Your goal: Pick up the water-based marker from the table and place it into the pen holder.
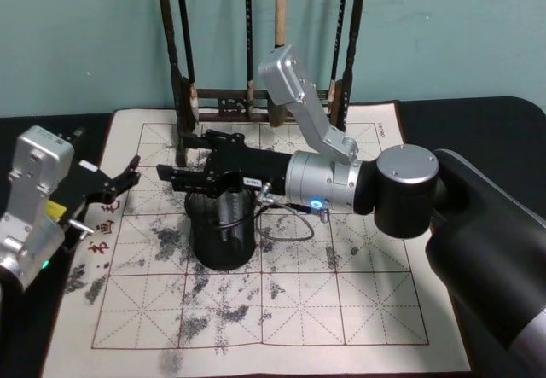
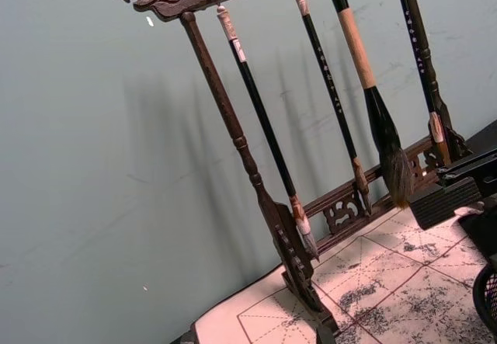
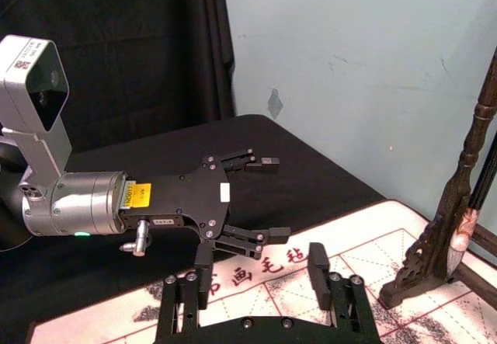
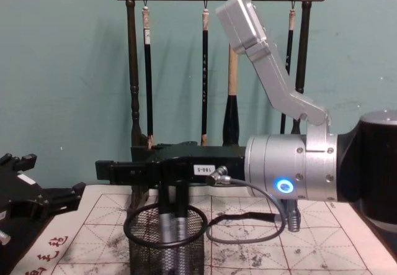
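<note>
Water-based marker (image 4: 175,238) is taken to be one of the grey-and-dark cylinders seen through the mesh, standing inside the pen holder (image 4: 141,253). Its long axis is close to upright, and its top is hidden behind the right gripper (image 4: 115,171).

That gripper is stretched level across the top of the cup, so the marker lies directly below it, somewhat behind the fingertips. In the right wrist view its fingers (image 3: 318,265) are seen well spread, with nothing between them. The placing step is therefore judged as good as done. What is left depends on the claw being lifted clear without the rim being caught.

The left gripper (image 1: 111,182) is held over the left edge of the calligraphy mat (image 1: 341,310), well apart from the cup. It is also spread and empty, so the right arm is plainly the nearer one.

By count there is one pen holder and one brush rack (image 4: 130,70), with four brushes (image 4: 205,70) hung on it. Two markers are judged to be in the cup, though the mesh makes that count uncertain.
</note>
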